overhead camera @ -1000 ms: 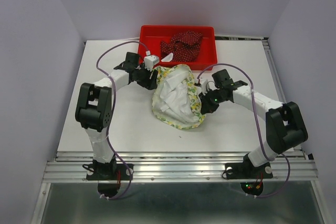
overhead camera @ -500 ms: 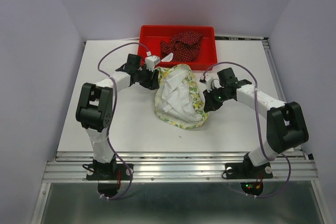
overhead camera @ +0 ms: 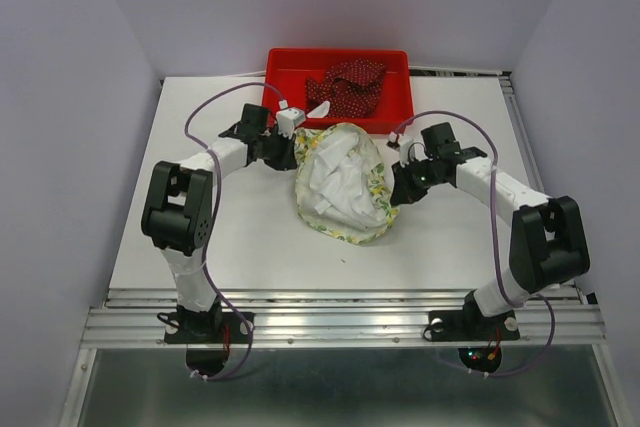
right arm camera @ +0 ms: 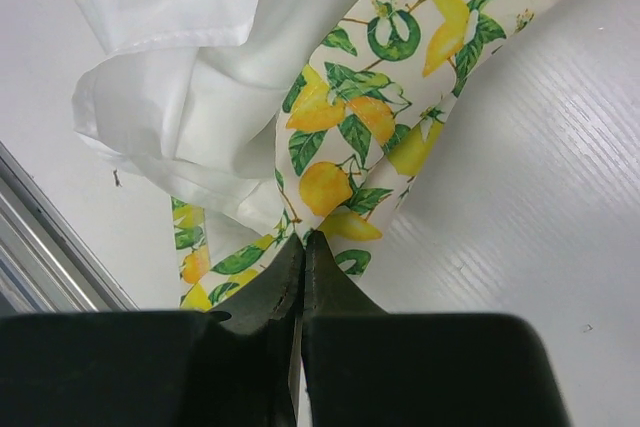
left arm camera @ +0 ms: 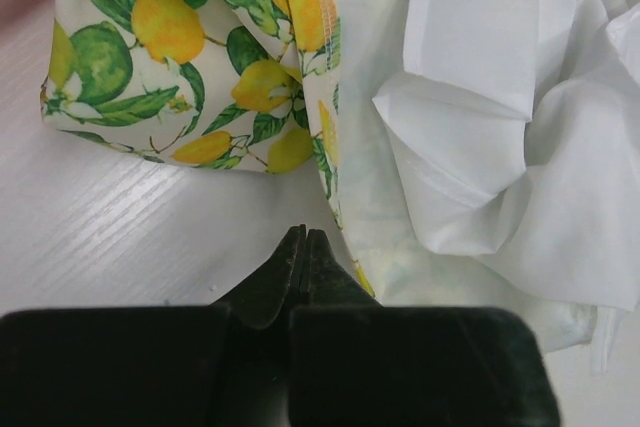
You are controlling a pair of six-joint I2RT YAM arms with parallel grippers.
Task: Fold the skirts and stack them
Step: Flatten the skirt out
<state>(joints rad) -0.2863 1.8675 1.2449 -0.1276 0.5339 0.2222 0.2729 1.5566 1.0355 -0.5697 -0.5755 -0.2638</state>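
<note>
Cream cloth printed with yellow lemons, the lemon skirt lies crumpled on the bench between the two arms, with its white lining upward. Over the last second the left gripper went from spread to pressed together at the skirt's far-left hem. The skirt's outline has also rounded out a little. The right gripper was already pinching the skirt's right edge and has not let go. If the left closing caught the hem, both sides are now held, and I judge that spreading it for the first fold can begin. The dark red skirt waits in the red tray.

The overhead camera shows both arms flanking the lemon skirt but hides the fingertips. The right wrist view shows lemon print running right into its closed tips. The left wrist view shows the hem passing just beside its closed tips, and I cannot tell whether any cloth is caught there.
</note>
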